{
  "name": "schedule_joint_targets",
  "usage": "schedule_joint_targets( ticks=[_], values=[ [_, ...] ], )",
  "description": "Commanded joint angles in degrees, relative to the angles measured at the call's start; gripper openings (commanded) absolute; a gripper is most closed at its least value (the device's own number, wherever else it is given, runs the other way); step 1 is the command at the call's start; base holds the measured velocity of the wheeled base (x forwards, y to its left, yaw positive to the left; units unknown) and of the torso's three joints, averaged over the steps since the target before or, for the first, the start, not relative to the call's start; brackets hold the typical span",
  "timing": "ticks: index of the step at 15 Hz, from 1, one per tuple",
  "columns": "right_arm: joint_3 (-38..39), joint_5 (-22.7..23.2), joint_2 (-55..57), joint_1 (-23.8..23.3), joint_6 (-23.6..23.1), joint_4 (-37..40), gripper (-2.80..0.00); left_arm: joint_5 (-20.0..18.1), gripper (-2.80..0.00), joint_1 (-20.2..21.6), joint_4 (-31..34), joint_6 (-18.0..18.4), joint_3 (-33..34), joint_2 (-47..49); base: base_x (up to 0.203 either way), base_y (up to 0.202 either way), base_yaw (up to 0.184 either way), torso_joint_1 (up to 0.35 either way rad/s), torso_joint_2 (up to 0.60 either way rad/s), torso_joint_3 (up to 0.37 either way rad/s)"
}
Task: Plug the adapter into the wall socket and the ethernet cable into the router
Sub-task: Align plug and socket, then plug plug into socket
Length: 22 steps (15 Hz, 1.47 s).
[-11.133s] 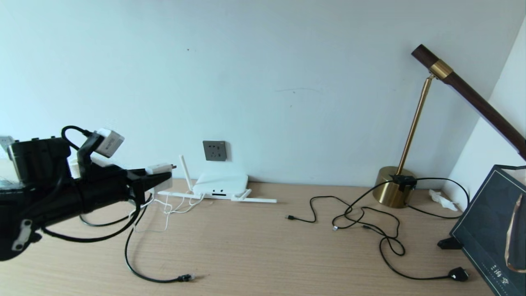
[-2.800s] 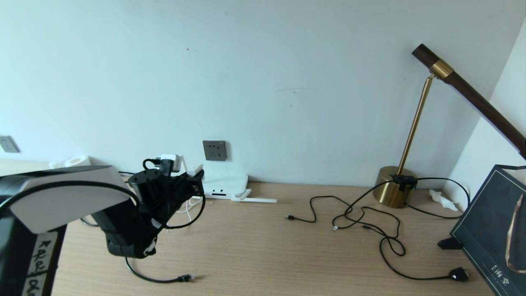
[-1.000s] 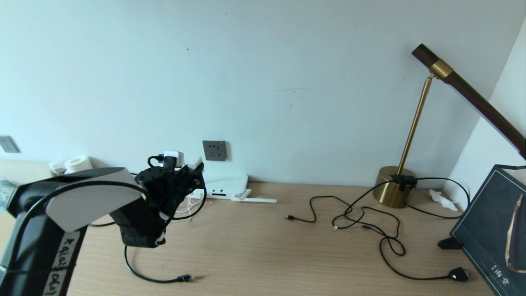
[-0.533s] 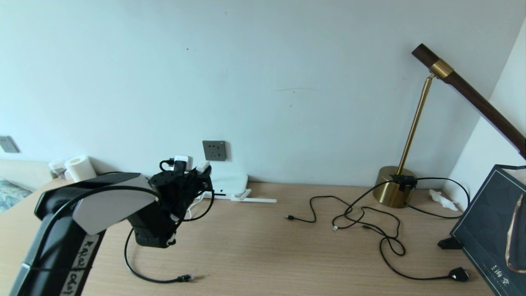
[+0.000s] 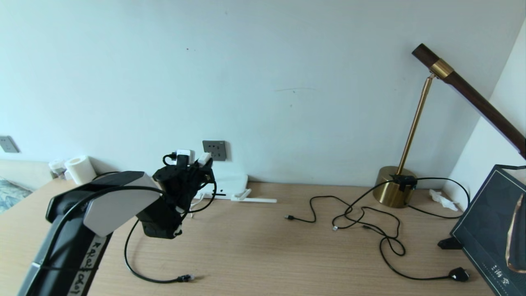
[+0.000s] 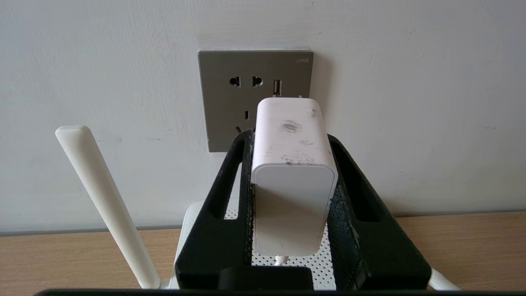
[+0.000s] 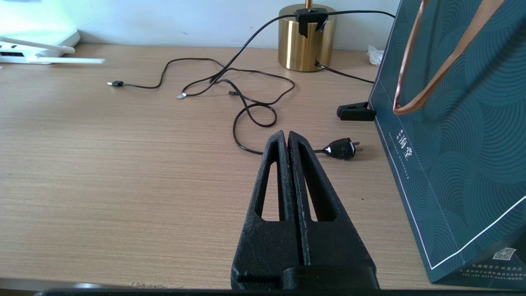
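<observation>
Against the pale wall, the left gripper (image 6: 287, 135) clamps the adapter (image 6: 292, 172) just before the wall socket (image 6: 230, 98). Over the desk (image 7: 123, 164), the right gripper (image 7: 287, 137) is closed, empty.

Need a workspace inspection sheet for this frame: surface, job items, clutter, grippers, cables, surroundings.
Surface: wooden desk.
Job's things: adapter held just short of wall socket, not plugged in; router below socket; ethernet cable loose on desk.
Clutter: paper bag, tissue rolls.
Grippers: left gripper shut on adapter; right gripper shut, empty.
Cables: thin black leads, black plug.
Surroundings: brass lamp, white wall.
</observation>
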Motion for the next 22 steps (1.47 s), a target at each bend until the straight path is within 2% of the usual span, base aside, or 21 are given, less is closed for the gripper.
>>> schedule_joint_targets(
  ticks=[1, 14, 22],
  values=[
    [0.0, 0.0, 0.0, 0.0, 0.0, 0.0, -2.8, 0.2, -2.8, 0.1, 0.6, 0.0, -1.6, 0.7, 0.0, 0.0, 0.0, 0.0, 0.0, 0.0],
    [0.0, 0.0, 0.0, 0.0, 0.0, 0.0, -2.8, 1.8, -2.8, 0.6, 6.8, -0.1, -7.3, 2.5, 0.0, 0.0, 0.0, 0.0, 0.0, 0.0],
    [0.0, 0.0, 0.0, 0.0, 0.0, 0.0, -2.8, 2.2, -2.8, 0.9, 7.0, -0.1, -10.1, 3.7, 0.0, 0.0, 0.0, 0.0, 0.0, 0.0]
  ],
)
